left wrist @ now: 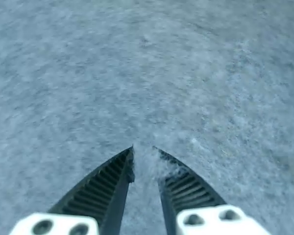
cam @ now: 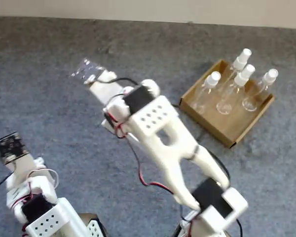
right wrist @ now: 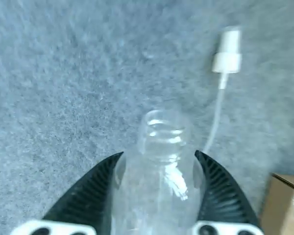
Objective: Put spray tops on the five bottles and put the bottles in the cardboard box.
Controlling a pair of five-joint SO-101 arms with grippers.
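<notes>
Right gripper point(right wrist: 159, 153) is clamped on an uncapped clear bottle point(right wrist: 161, 129), one jaw tight against each side of its body. A spray top point(right wrist: 227, 51) with its dip tube lies on the grey carpet point(left wrist: 63, 73), just past the bottle's mouth. Left gripper point(left wrist: 143, 149): jaws a narrow slit apart, nothing between them. Cardboard box point(cam: 232, 129) holds four capped bottles point(cam: 234, 86).

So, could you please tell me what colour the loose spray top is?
White; the spray top shows best in the right wrist view.
</notes>
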